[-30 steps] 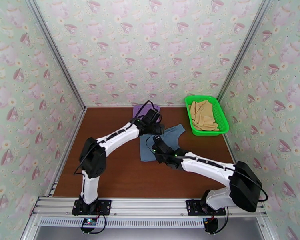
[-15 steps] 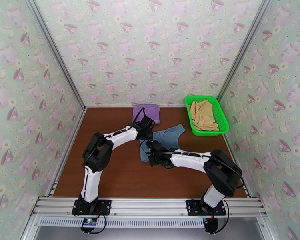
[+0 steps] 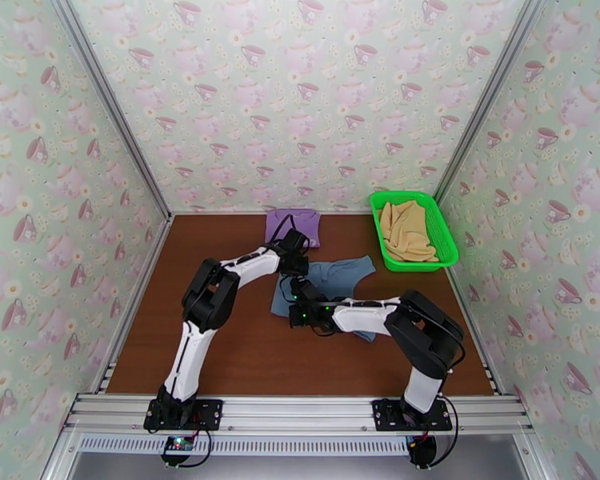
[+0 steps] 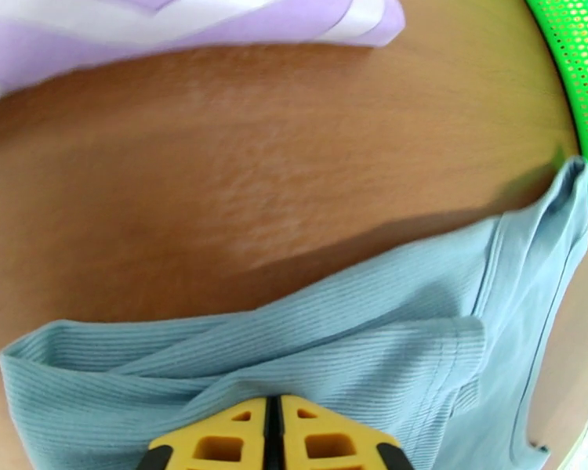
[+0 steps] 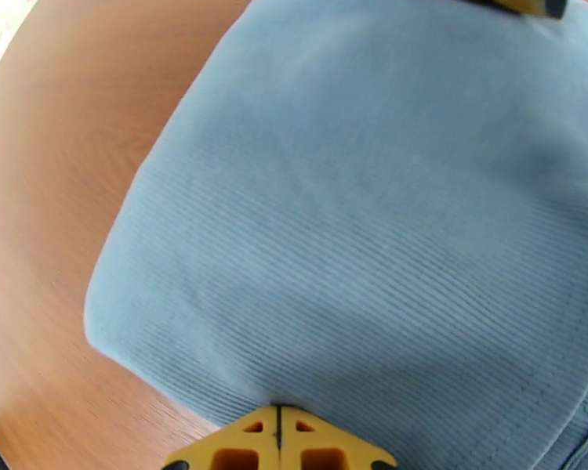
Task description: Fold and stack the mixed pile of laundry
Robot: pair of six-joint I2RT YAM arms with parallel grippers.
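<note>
Near the middle of the bench (image 3: 220,346) lies the blue shirt (image 3: 344,274), spread out but a bit crooked, with one end reaching toward the green basket (image 3: 378,203). Both arms bend low over its left side. The left end effector (image 4: 272,421) is pinched tight on the blue shirt close to its far-left corner, and a little ridge of cloth bunches up right at its tips. The right end effector (image 5: 278,428) is pinched tight too, on the near-left edge of the same shirt. I think they hold two spots on one side so they can lift that side together and lay it over the rest. That would make a neat fold with no twist.

At the far side of the bench sits the purple shirt (image 3: 294,224), flat and small. It looks folded and may be the start of the stack. The tan shirt (image 3: 406,230) lies lumpy inside the basket at the far right, so it seems to be waiting its turn.

Some bits are hard to see. From above, the right arm lies across the near part of the blue shirt and covers it. Both wrist pictures cut off the yellow fingers at the bottom, so I cannot tell how much cloth is caught between them. From the left wrist, the purple shirt is cut off at the top, and the basket is just a green strip at the right edge
</note>
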